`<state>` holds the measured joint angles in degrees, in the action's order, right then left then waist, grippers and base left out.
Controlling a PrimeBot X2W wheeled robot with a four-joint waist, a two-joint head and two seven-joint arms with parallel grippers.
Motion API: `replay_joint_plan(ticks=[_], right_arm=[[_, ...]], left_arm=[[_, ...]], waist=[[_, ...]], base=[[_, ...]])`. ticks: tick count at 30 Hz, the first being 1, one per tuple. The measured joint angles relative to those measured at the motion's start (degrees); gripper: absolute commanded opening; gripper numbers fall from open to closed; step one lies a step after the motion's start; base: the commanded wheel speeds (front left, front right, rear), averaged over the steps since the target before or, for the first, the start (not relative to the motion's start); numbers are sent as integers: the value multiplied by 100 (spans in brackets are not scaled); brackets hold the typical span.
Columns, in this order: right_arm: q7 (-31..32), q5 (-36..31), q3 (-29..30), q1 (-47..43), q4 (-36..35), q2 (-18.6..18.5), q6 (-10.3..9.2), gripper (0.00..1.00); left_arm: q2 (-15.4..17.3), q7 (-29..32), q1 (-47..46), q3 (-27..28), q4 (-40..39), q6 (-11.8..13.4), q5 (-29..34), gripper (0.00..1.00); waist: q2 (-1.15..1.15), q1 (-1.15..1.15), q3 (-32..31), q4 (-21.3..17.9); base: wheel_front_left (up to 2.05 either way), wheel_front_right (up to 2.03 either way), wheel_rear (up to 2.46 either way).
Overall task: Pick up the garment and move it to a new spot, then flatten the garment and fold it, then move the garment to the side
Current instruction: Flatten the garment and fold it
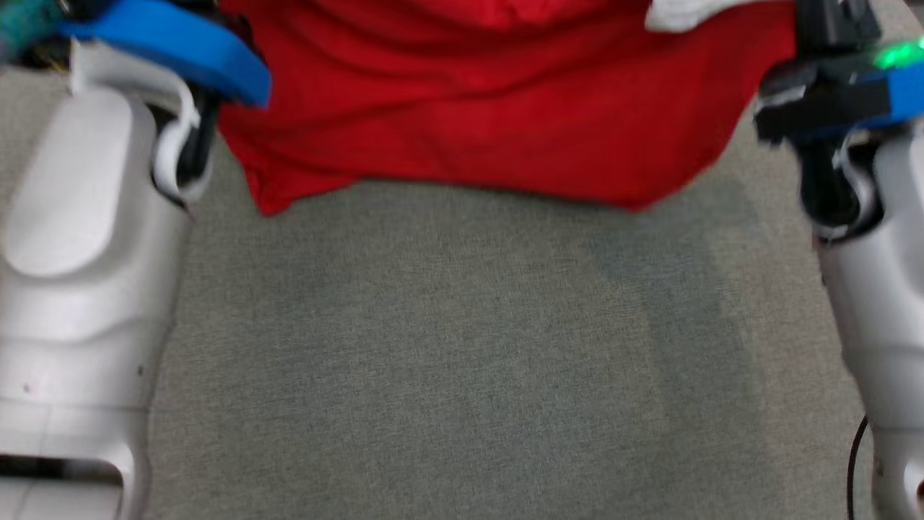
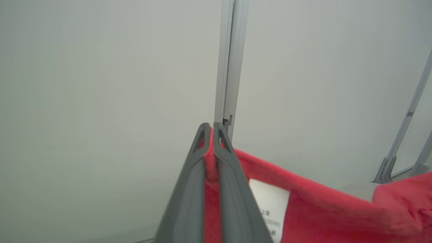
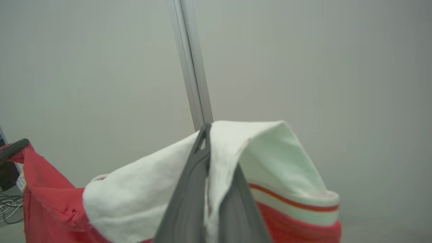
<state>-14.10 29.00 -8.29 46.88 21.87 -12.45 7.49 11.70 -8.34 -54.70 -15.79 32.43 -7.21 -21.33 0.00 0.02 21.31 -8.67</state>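
The garment (image 1: 491, 115) is red with a white part (image 1: 678, 14) at its top right. It hangs between my two arms, and its lower hem sags just above the grey-green surface (image 1: 462, 347). In the left wrist view my left gripper (image 2: 211, 130) is shut on a red edge of the garment (image 2: 320, 206), beside a white label (image 2: 270, 206). My right gripper (image 3: 206, 130) is shut on the garment's white, red-striped part (image 3: 141, 182), which drapes over one finger. The left gripper's dark tip (image 3: 13, 146) shows at the far left of the right wrist view, holding red cloth.
Pale forearms flank the surface at the left (image 1: 79, 274) and right (image 1: 881, 303). A plain grey wall with a metal upright (image 2: 229, 60) stands behind the garment. A slanted grey frame (image 2: 405, 125) rises at the right of the left wrist view.
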Motion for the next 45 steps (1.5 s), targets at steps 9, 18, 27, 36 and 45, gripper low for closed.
replay_joint_plan(ticks=[9,18,27,36,45], right_arm=[[283,459,-372,3189,1348,-199,0,0],[133,536,-791,5245,2262,-407,0,0],[-38,931,-1391,5453,2641,-376,0,0],[-88,1289,-1427,2763,1161,-433,0,0],[-91,1129,-990,-664,-398,-219,0,0]], left_arm=[[18,165,-2785,-163,1023,0,-210,0],[-52,-98,-4692,-647,1812,0,-86,0],[-25,-447,-4922,-972,2492,-1,-256,0],[268,-658,-2618,-971,2061,-22,-703,0],[309,-665,936,66,-233,406,-943,0]], waist=[[0,0,709,-17],[0,-2,826,1],[0,-2,831,-83],[0,-2,701,-75],[0,-3,282,8]], base=[[0,0,0],[0,0,0],[0,0,0],[0,0,0],[0,0,0]])
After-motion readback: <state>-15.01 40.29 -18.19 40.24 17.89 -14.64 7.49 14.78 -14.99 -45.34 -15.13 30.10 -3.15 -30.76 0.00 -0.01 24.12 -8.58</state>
